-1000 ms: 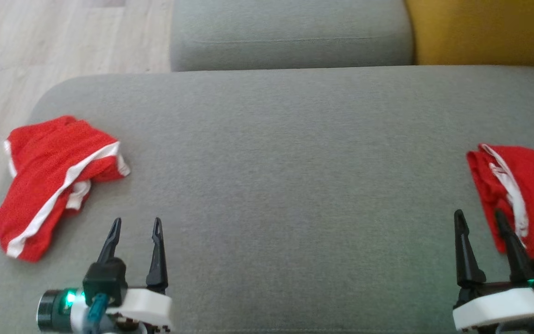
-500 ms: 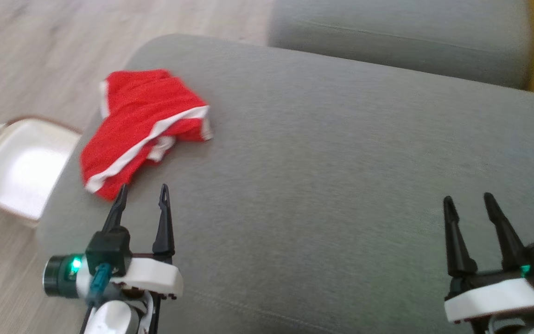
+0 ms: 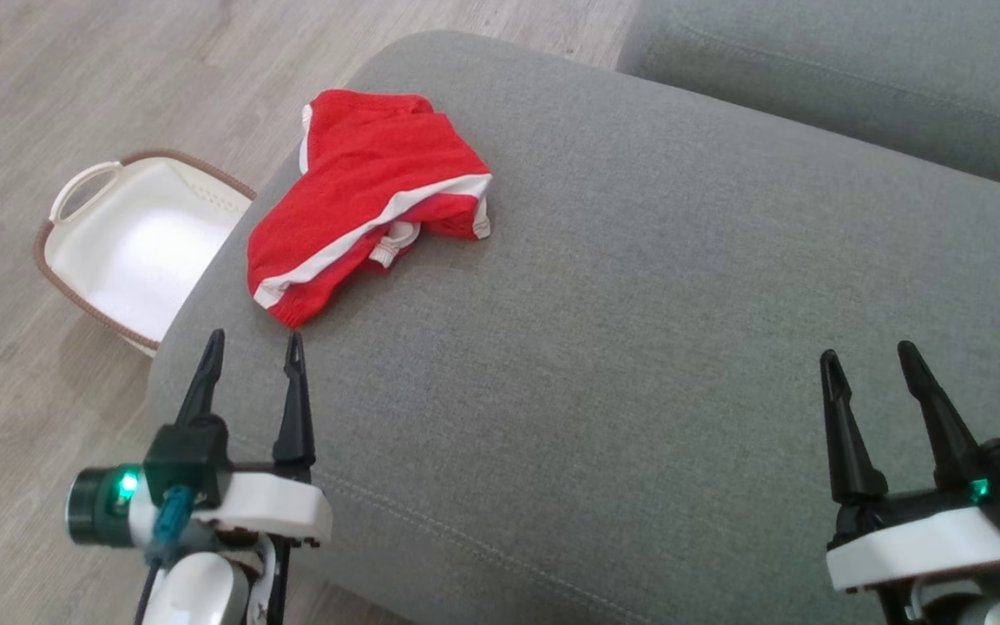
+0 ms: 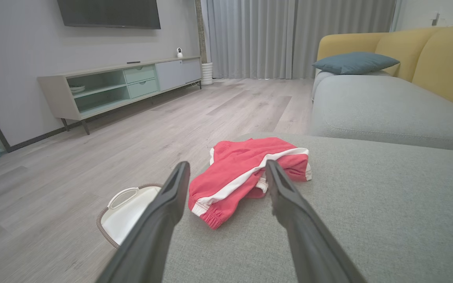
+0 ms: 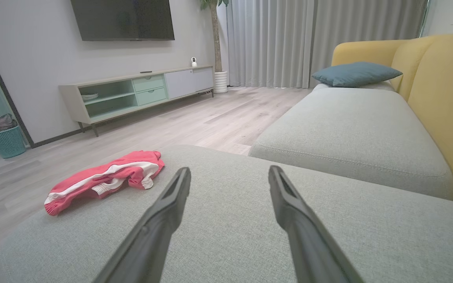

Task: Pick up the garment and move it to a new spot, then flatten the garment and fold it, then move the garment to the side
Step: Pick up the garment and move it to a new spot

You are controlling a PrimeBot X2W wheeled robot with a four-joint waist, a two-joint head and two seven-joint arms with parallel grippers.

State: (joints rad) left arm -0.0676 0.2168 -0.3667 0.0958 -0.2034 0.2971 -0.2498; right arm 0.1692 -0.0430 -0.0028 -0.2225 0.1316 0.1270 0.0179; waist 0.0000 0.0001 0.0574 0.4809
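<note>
Left tool (image 3: pixel 255 337) is hovering with fingers spread wide and nothing between them, tips pointing to 12 o'clock in the head view. Red shorts with a white side stripe (image 3: pixel 361 191) are lying just ahead of it at 12 to 1 o'clock, crumpled on the grey sofa cushion (image 3: pixel 639 304) close to its left edge. The nearest cuff is sitting just past the left fingertips, apparently not touching. The shorts' long axis is running from 7 to 1 o'clock in the head view, roughly in line with the left tool's reach.

Right tool (image 3: pixel 867 351) is also standing wide and empty, with the shorts at its 10 o'clock, well apart. So the left arm is looking like the nearer one for the pick. White laundry basket (image 3: pixel 75 187) is sitting on the floor at the left tool's 11 o'clock, beside the cushion edge.
</note>
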